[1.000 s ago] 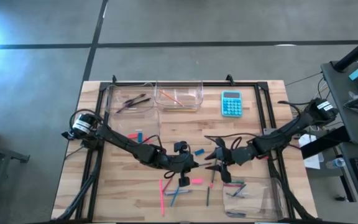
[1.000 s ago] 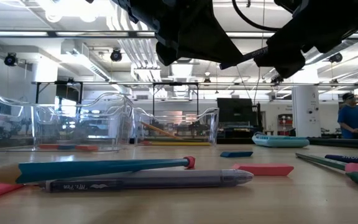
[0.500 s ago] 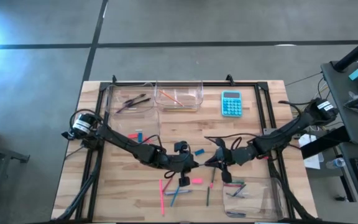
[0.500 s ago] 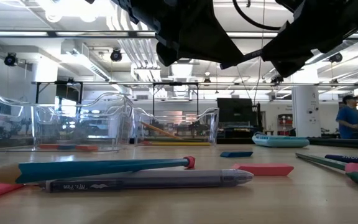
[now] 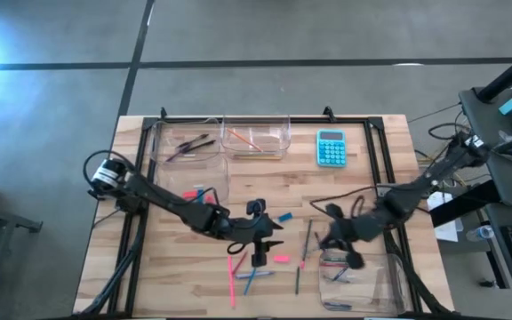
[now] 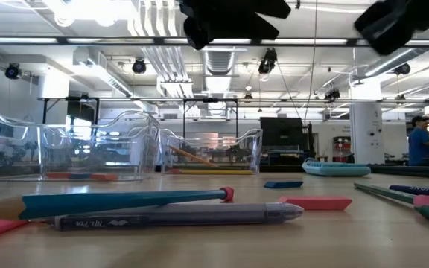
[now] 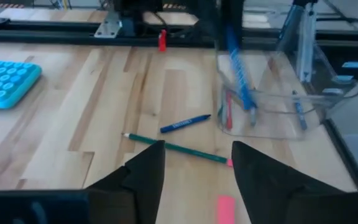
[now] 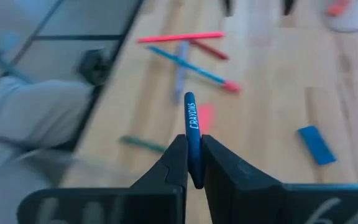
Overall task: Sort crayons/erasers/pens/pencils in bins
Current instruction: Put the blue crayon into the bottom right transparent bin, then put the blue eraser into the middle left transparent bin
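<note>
Holding a blue crayon (image 8: 191, 118) tight between its two dark fingers (image 8: 174, 163), the right tool (image 5: 338, 238) sits near the front right of the bench (image 5: 265, 191), just beside the clear bin (image 5: 363, 283) at that corner. White letters run along the crayon. In the left wrist view, this bin (image 7: 278, 93) has a few coloured sticks in it, and a blurred blue stick shows at it.

The left tool (image 5: 269, 235) is over the middle of the bench. Its fingers (image 7: 148, 171) stand apart and hold nothing. Below them on the wood lie a green pencil (image 7: 179, 148) and a blue crayon (image 7: 185, 124), with a pink eraser (image 7: 225, 208) close by.

From above, a blue eraser (image 5: 284, 216) lies just beside the left tool, and a pink eraser (image 5: 281, 259) lies a bit nearer the front edge. More pink and blue sticks (image 5: 243, 276) lie loose near the front.

Two more clear bins stand side by side at the back. One (image 5: 185, 142) has dark pens in it. The other (image 5: 256, 138) has an orange stick and a yellow stick. A fourth clear bin (image 5: 204, 182) sits just in front of the pen bin, with small pink and blue pieces in it. A turquoise calculator (image 5: 331, 148) lies at the back right.

A person in blue (image 6: 421, 141) stands far off in the room.
</note>
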Robot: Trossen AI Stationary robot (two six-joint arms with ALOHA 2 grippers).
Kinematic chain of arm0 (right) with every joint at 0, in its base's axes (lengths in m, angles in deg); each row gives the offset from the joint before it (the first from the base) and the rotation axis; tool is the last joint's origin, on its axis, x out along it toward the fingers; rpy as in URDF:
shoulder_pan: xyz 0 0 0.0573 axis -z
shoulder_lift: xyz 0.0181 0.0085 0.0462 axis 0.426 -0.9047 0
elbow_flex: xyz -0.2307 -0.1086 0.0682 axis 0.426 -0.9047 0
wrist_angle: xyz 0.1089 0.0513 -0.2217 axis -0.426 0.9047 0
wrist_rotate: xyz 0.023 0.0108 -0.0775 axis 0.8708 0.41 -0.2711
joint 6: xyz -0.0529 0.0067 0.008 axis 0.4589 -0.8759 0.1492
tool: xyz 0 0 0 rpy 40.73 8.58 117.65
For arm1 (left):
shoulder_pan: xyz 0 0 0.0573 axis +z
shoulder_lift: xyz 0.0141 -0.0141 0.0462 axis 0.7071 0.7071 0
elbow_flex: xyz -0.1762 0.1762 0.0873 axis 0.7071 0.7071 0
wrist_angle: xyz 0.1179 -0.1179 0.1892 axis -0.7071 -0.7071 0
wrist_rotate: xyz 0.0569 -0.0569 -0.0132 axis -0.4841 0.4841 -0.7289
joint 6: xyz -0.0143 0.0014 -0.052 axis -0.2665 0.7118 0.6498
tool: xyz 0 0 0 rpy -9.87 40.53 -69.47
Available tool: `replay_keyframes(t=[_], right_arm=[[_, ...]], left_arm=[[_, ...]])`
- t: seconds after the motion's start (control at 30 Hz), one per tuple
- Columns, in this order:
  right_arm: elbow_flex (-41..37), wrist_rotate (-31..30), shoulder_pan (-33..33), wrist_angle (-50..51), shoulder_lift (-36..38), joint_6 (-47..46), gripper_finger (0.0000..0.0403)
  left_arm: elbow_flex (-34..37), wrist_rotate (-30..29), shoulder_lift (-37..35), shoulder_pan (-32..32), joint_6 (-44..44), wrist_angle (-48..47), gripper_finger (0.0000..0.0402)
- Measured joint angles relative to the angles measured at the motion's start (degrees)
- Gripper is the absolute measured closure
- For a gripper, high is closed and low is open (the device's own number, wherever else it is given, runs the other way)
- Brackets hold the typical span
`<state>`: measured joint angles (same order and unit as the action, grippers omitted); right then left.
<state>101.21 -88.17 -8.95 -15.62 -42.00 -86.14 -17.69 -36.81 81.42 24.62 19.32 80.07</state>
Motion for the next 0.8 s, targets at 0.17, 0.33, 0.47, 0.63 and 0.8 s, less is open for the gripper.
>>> replay_keyframes(t=[0.17, 0.33, 0.47, 0.63, 0.8], right_arm=[[1.89, 0.19, -10.61, 5.96, 3.41, -8.20, 0.0382], [1.04, -1.46, -18.54, 8.84, 2.41, -17.68, 0.0377], [0.84, -3.01, -20.38, 11.78, -0.17, -24.59, 0.0347], [0.82, -2.97, -20.34, 12.46, -2.85, -25.60, 0.0293], [2.16, -3.72, -20.34, 12.35, -2.87, -21.49, 0.0252]], left_arm=[[0.18, 0.03, 0.14, -0.35, 0.22, 0.44, 0.0227], [0.53, 0.01, 0.15, -0.33, 0.46, 0.60, 0.0226], [0.68, 0.02, 0.19, -0.33, 0.50, 1.69, 0.0226], [1.18, 0.04, 0.50, -0.35, 0.46, 3.48, 0.0226], [1.60, -0.19, 1.97, -0.04, 0.44, 4.20, 0.0226]])
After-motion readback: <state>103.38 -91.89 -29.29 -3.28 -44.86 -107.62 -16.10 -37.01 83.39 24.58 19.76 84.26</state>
